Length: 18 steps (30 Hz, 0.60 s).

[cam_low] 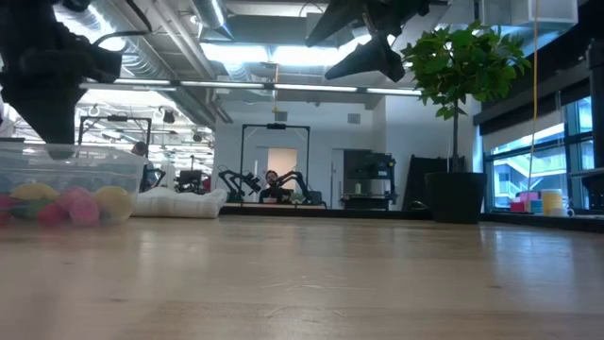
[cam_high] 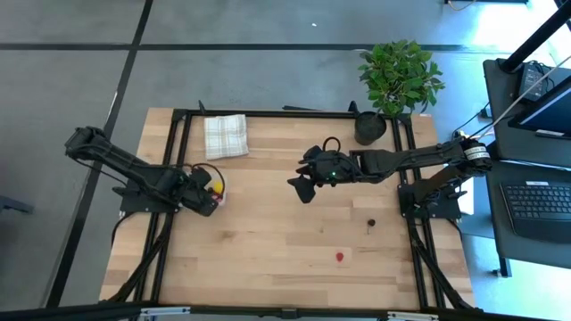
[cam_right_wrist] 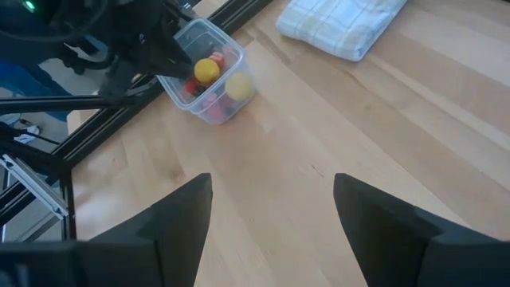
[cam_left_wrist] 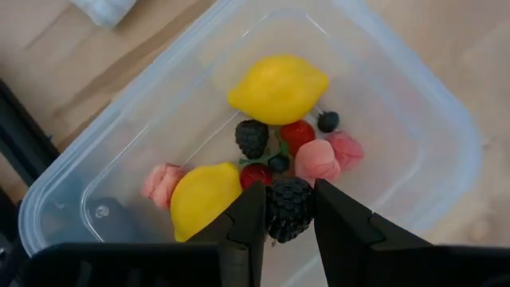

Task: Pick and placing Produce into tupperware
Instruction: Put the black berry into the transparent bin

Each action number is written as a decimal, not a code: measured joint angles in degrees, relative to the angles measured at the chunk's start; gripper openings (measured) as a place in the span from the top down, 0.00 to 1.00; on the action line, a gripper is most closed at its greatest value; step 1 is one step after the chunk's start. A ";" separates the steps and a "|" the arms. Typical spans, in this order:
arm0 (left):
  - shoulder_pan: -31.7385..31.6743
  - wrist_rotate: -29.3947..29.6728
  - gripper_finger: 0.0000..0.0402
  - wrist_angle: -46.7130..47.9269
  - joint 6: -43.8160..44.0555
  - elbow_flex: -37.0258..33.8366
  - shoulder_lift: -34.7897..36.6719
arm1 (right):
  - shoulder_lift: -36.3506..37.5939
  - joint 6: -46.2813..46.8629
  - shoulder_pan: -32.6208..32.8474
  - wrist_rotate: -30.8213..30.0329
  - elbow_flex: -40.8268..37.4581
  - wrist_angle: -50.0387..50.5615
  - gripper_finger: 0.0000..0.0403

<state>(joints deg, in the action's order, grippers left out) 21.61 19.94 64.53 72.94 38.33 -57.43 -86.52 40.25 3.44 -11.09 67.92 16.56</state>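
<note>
table [cam_high: 268,241]: light wood w/ black frame; we see both arms over it from the high cam.
plant [cam_high: 398,76]: leafy green, black pot, far right corner of table.
cloth [cam_high: 225,135]: folded checked white, far side, just beyond the tupperware.
right arm: reaches in from right edge toward table centre; right gripper [cam_right_wrist: 271,219] held above bare wood, clear of the surface in the low cam. Fingers spread wide apart, nothing between them, touching nothing.
left arm: comes in from left edge; left gripper [cam_left_wrist: 288,219] sits over the tupperware at the table's left side.
tupperware [cam_left_wrist: 398,104]: clear, rounded corners, upright on wood, near the left frame rail.
left fingers [cam_left_wrist: 343,219]: nearly together, clamped on a dark blackberry-like piece [cam_left_wrist: 288,209], held above the container's contents.
contents: two lemons [cam_left_wrist: 277,88], pink/red berry pieces [cam_left_wrist: 319,158], another dark berry, small dark cherry-like bits.
loose produce: red strawberry-like piece [cam_high: 340,258] near front edge, right of centre; small dark piece [cam_high: 370,224] just beyond it, toward the right arm's base. Well apart from both grippers.
</note>
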 joint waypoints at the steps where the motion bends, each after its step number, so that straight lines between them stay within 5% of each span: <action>1: -0.01 0.07 0.80 -0.09 0.43 0.00 -0.63 | 0.00 0.00 0.00 0.00 0.01 0.00 0.35; 18: -5.57 0.01 0.75 -2.20 3.04 0.00 -9.62 | 0.00 -1.58 0.11 0.04 0.02 0.15 0.34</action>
<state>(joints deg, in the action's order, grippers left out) 16.04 19.94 62.33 75.99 38.33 -67.05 -86.52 38.67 3.55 -11.05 67.94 16.71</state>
